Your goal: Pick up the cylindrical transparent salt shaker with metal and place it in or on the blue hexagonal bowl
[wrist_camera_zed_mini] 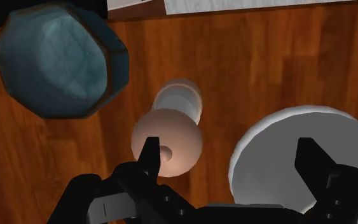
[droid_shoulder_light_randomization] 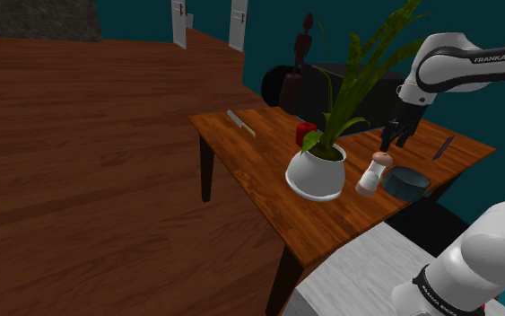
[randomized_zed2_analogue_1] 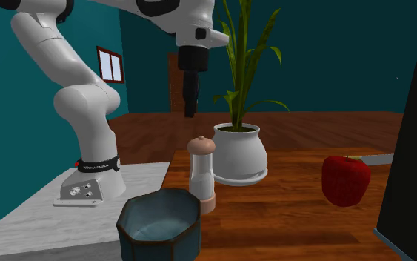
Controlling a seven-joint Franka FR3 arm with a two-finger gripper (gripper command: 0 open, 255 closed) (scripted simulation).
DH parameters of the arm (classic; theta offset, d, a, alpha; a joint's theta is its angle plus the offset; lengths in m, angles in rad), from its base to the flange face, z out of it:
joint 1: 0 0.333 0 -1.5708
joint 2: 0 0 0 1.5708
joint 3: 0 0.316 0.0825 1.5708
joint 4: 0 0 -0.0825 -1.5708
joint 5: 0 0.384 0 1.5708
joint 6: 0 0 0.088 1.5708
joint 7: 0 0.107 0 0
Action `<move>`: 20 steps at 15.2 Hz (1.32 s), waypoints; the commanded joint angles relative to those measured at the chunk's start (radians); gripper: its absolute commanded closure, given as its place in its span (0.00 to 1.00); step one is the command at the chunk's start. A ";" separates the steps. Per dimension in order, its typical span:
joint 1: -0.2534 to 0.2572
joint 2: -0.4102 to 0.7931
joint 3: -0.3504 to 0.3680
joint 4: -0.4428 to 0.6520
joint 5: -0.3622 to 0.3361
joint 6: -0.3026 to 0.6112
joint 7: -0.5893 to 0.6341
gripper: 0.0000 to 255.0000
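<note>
The salt shaker (droid_shoulder_light_randomization: 373, 173) stands upright on the wooden table (droid_shoulder_light_randomization: 268, 166), a pale clear cylinder with a rounded pinkish cap (wrist_camera_zed_mini: 166, 141). The blue hexagonal bowl (droid_shoulder_light_randomization: 407, 182) sits right beside it, nearer the stand, and holds nothing (randomized_zed2_analogue_1: 159, 225). My gripper (droid_shoulder_light_randomization: 396, 136) hangs open well above the shaker (randomized_zed2_analogue_1: 201, 174), touching nothing. In the wrist view one finger (wrist_camera_zed_mini: 149, 156) overlaps the cap while the gripper (wrist_camera_zed_mini: 229, 159) is centred between the shaker and the white pot. The bowl (wrist_camera_zed_mini: 60, 60) lies off to the other side of the shaker.
A white pot (droid_shoulder_light_randomization: 316, 171) with a tall green plant stands close to the shaker, opposite the bowl. A red apple (droid_shoulder_light_randomization: 305, 133) and a knife (droid_shoulder_light_randomization: 240, 123) lie farther along the table. A dark utensil (droid_shoulder_light_randomization: 444, 147) rests near the far edge. A dark box (randomized_zed2_analogue_1: 414, 148) stands at the second exterior view's right.
</note>
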 commanded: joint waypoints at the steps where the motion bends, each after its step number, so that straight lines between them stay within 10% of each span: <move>1: -0.011 0.049 -0.045 0.006 -0.013 0.047 -0.039 0.00; 19: -0.021 0.162 -0.123 -0.053 -0.027 0.221 -0.089 0.00; 20: -0.021 0.162 -0.123 -0.053 -0.027 0.221 -0.089 1.00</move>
